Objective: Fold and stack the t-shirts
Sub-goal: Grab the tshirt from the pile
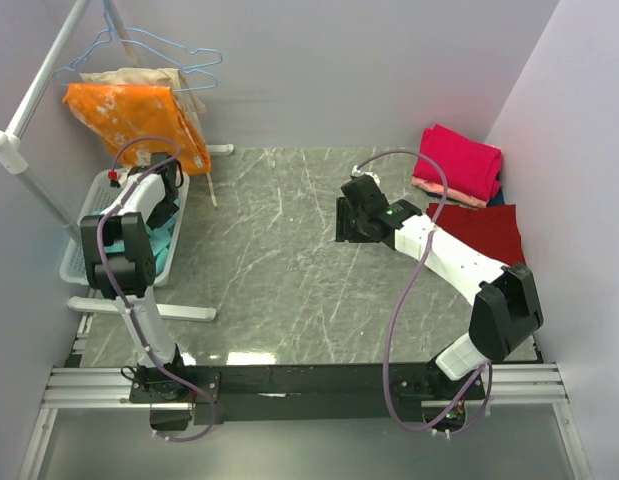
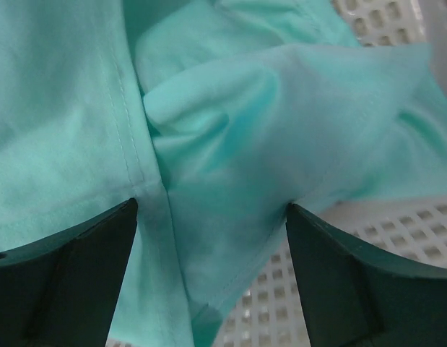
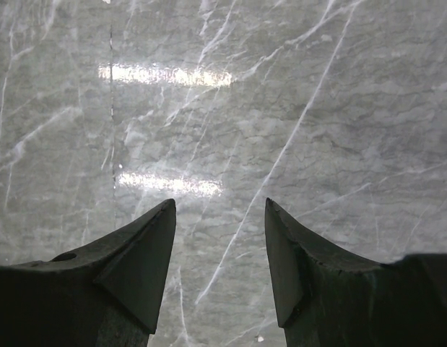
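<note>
A teal t-shirt (image 2: 230,123) (image 1: 171,240) lies crumpled in the white mesh basket (image 2: 281,303), and a strip of it shows beside my left arm. My left gripper (image 2: 212,210) is down in the basket (image 1: 89,215), open, its fingers (image 2: 100,246) standing wide on either side of a raised fold of teal cloth. My right gripper (image 3: 219,206) hangs open over bare marble table (image 3: 281,108) near the middle (image 1: 351,215), with nothing between its fingers. At the back right a folded magenta-pink t-shirt (image 1: 459,160) sits on a salmon one (image 1: 444,192). A dark red t-shirt (image 1: 484,232) lies beside them.
An orange white-blotched cloth (image 1: 139,120) and a beige cloth (image 1: 139,78) hang on a rack (image 1: 29,100) with blue hangers (image 1: 179,50) at the back left, above the basket. Purple walls close in the left, back and right sides.
</note>
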Controlling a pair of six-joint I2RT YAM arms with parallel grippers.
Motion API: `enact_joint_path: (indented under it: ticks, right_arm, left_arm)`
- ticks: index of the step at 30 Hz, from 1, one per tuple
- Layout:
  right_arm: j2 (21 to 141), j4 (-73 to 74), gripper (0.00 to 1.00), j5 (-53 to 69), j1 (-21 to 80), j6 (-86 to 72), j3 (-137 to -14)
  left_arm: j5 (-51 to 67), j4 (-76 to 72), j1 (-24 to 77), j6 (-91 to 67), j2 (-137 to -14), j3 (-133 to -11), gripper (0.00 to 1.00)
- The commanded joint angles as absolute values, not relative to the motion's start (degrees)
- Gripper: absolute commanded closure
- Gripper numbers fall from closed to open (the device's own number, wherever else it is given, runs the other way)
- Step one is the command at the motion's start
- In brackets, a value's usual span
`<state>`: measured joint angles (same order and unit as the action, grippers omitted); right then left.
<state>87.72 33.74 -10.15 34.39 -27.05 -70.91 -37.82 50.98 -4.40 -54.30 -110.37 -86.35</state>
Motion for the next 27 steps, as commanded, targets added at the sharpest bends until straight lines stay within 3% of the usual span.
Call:
enact_joint_path:
  ticks: [1, 6, 8, 9, 12, 13, 20, 27]
  right_arm:
    - [85.0, 34.3, 0.40, -12.4, 34.8, -25.7, -71.3]
    - [85.3, 34.5, 0.40, -12.6, 34.7, -25.8, -71.9]
    - [85.3, 34.6, 0.40, -12.7, 34.6, -25.8, -71.9]
    - [85.3, 34.6, 0.41, -12.8, 34.5, -25.7, -71.9]
    - [85.2, 34.9, 0.41, -13.0, 34.6, -25.8, -72.0]
    - [85.3, 34.9, 0.41, -13.1, 34.6, -26.0, -72.0]
    - [84.6, 33.9, 0.42, -11.5, 34.5, -27.4, -70.5]
    - [84.1, 32.6, 0.44, -10.2, 34.5, -29.2, -69.1]
  left_arm:
    - [-40.9, 53.8, -4.2, -55.6, -113.0, -89.9, 0.10]
    - [-41.0, 53.1, -4.3, -53.8, -114.9, -89.9, 0.16]
    - [-40.7, 52.3, -4.2, -52.8, -114.7, -89.7, 0.37]
    - [-40.6, 51.9, -4.2, -52.2, -114.7, -89.6, 0.57]
    - [-40.3, 51.7, -4.2, -51.5, -114.5, -89.8, 0.94]
    - [-40.5, 51.9, -4.3, -51.7, -114.3, -90.0, 0.99]
    - [-44.5, 49.8, -0.9, -50.1, -106.4, -89.6, 0.99]
    - [-53.4, 56.3, 8.0, -51.2, -100.4, -97.5, 0.99]
